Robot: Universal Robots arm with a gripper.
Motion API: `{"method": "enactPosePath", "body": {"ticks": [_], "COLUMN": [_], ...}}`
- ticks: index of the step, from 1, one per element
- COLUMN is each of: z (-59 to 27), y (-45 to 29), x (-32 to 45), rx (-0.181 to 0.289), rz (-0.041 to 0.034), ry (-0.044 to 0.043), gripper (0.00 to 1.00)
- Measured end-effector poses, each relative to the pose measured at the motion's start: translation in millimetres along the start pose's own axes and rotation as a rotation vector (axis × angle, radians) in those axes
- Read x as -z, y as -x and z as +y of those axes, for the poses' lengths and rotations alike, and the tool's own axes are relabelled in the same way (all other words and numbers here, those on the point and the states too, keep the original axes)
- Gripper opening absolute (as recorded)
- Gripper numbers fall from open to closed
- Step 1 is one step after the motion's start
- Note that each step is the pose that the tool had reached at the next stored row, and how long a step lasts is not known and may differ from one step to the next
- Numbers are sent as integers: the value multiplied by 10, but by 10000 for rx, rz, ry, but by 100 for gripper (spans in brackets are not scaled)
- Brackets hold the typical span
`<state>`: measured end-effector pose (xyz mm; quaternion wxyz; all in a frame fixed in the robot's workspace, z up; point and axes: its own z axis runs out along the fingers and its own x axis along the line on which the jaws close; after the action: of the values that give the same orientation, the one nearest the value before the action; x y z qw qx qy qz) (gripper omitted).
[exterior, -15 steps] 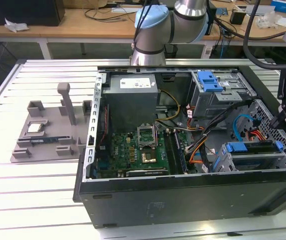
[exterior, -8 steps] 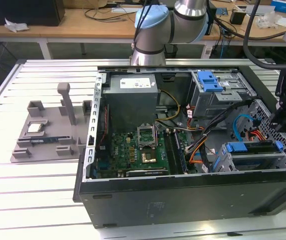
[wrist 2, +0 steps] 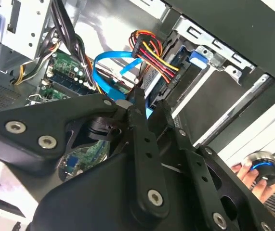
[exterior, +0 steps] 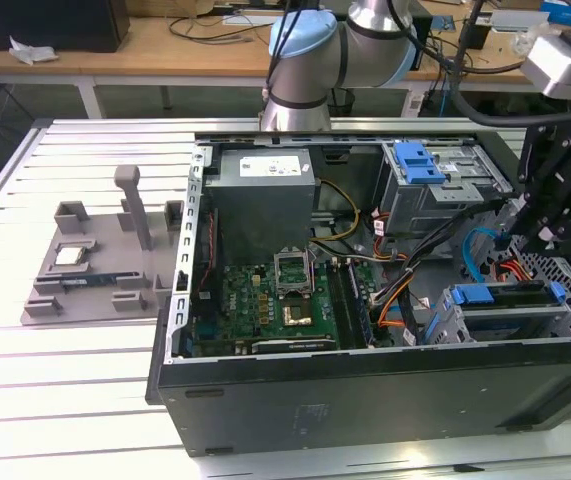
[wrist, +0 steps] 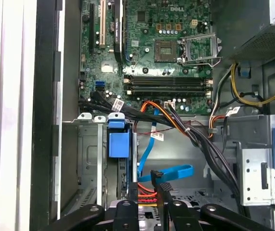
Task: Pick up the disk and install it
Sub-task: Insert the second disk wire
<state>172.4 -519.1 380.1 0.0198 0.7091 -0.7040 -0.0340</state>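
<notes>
The disk (exterior: 510, 297) sits edge-on in the lower drive cage at the exterior view's right of the open computer case (exterior: 365, 385), with its blue bracket showing at both ends. In the first wrist view its blue bracket tab (wrist: 118, 142) stands in the bay slot. The second wrist view shows the disk (wrist 2: 173, 67) behind red, yellow and black cables. My gripper (exterior: 527, 238) hangs just above and behind that cage. Its fingertips (wrist: 165, 185) stand a little apart and hold nothing. In the second wrist view the gripper (wrist 2: 150, 102) is near the blue data cable (wrist 2: 109, 72).
A grey fixture (exterior: 85, 285) with a small processor chip (exterior: 73, 255) lies on the slatted table at the exterior view's left. Inside the case are the power supply (exterior: 265, 195), motherboard (exterior: 265, 310), loose cable bundles (exterior: 405, 290) and an upper cage with a blue clip (exterior: 420, 160). A hand (wrist 2: 253, 174) holds a round knob.
</notes>
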Motion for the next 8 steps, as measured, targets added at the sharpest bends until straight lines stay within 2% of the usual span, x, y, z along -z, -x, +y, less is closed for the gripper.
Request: {"method": "enactPosePath", "body": {"ticks": [3, 5, 8], "z": [5, 9, 13], "y": [2, 1, 9], "x": [53, 47, -37], "rx": [0, 15, 239], "rz": [0, -11, -7], "ry": [-12, -13, -9], "gripper": [30, 30, 30]}}
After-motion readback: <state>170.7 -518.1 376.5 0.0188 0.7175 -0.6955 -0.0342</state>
